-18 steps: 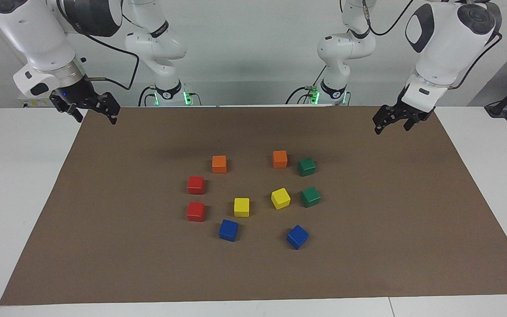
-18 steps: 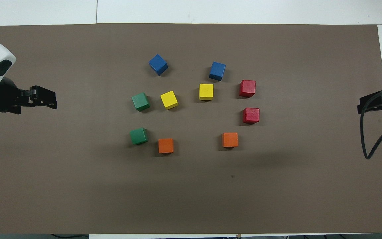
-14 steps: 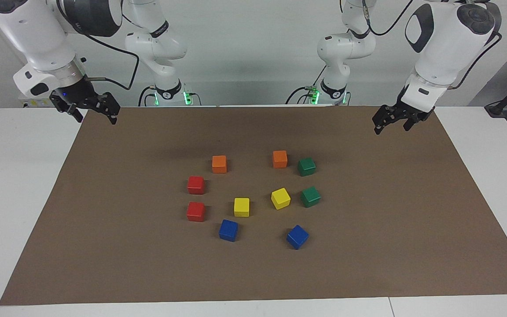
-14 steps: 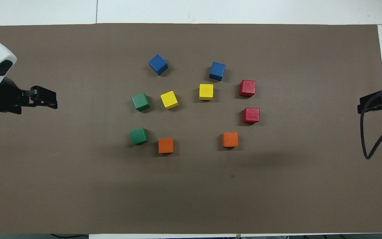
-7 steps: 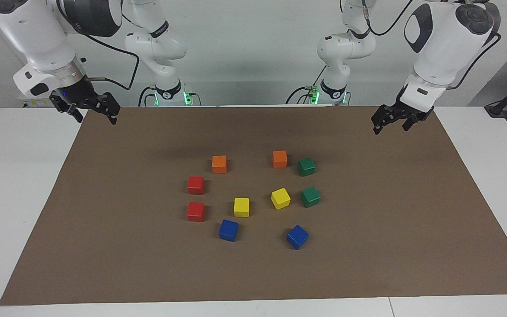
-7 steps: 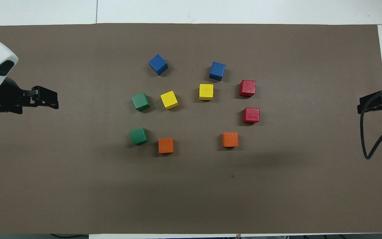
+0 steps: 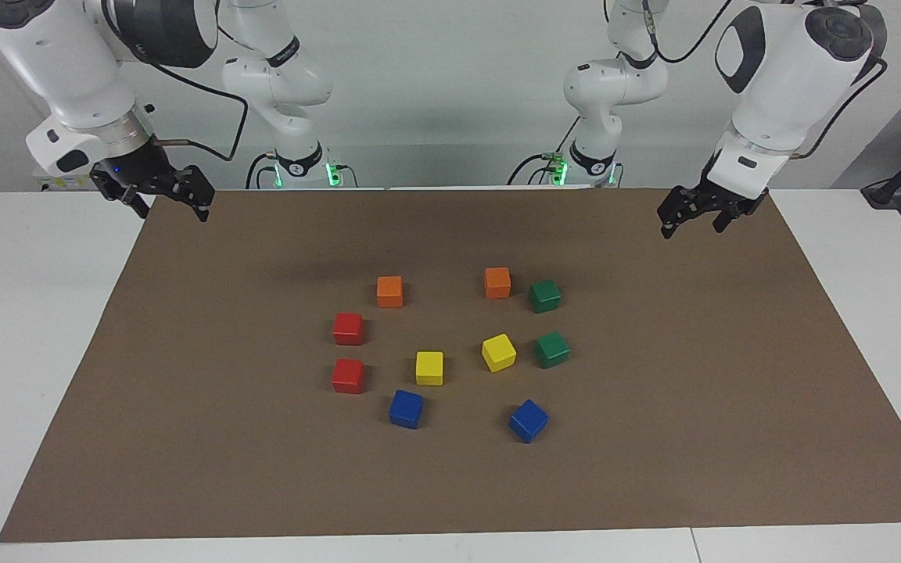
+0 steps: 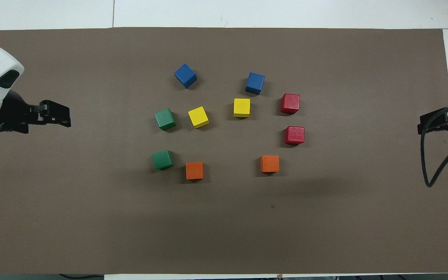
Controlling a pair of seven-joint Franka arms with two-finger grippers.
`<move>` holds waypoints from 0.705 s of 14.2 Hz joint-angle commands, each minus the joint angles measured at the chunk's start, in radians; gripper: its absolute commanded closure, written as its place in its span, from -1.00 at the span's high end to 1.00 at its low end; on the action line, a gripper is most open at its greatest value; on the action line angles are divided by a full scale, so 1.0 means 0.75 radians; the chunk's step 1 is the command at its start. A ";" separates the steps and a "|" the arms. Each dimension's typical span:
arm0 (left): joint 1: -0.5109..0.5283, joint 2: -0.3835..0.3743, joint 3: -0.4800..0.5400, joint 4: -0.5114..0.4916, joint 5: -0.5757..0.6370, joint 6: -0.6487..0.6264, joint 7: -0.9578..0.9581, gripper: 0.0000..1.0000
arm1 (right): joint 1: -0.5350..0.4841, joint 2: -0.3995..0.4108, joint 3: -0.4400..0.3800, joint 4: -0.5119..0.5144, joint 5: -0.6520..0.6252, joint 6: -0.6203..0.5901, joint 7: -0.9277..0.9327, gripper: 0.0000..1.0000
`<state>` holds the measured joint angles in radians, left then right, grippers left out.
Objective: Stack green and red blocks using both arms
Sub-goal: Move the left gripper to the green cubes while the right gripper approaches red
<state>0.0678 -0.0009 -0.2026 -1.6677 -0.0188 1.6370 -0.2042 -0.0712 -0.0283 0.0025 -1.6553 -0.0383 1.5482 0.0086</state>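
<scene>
Two green blocks (image 7: pixel 545 296) (image 7: pixel 552 349) sit on the brown mat toward the left arm's end of the cluster, also seen as green blocks (image 8: pixel 163 159) (image 8: pixel 165 119) from overhead. Two red blocks (image 7: pixel 348 328) (image 7: pixel 348 376) lie toward the right arm's end, the same red blocks (image 8: pixel 294 135) (image 8: pixel 290 103) from overhead. All four stand apart, unstacked. My left gripper (image 7: pixel 693 227) (image 8: pixel 62 116) hangs open and holds nothing over the mat's edge at its own end. Over the mat's edge at the other end, my right gripper (image 7: pixel 173 209) (image 8: pixel 422 123) is open and holds nothing.
Among the task blocks lie two orange cubes (image 7: pixel 389 292) (image 7: pixel 497 282), two yellow cubes (image 7: pixel 429 367) (image 7: pixel 499 353) and two blue cubes (image 7: pixel 406 409) (image 7: pixel 529 421). The brown mat (image 7: pixel 693 407) covers most of the white table (image 7: pixel 28 352).
My left gripper has crept slightly inward over the mat toward the blocks. The right gripper has barely shifted. No block has moved.
</scene>
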 commanded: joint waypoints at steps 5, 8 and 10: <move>-0.135 0.111 0.002 -0.016 0.019 0.110 -0.177 1.00 | 0.025 -0.040 0.011 -0.159 0.016 0.136 0.060 0.95; -0.213 0.138 0.002 -0.144 0.019 0.226 -0.277 1.00 | 0.032 -0.040 0.021 -0.241 0.018 0.228 0.099 0.97; -0.260 0.136 0.002 -0.265 0.019 0.326 -0.406 1.00 | 0.072 -0.032 0.021 -0.302 0.020 0.314 0.117 0.98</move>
<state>-0.0890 0.1217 -0.2106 -1.7674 -0.0188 1.8044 -0.4239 -0.0395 -0.0287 0.0147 -1.8063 -0.0368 1.7148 0.0701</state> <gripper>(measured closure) 0.000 0.009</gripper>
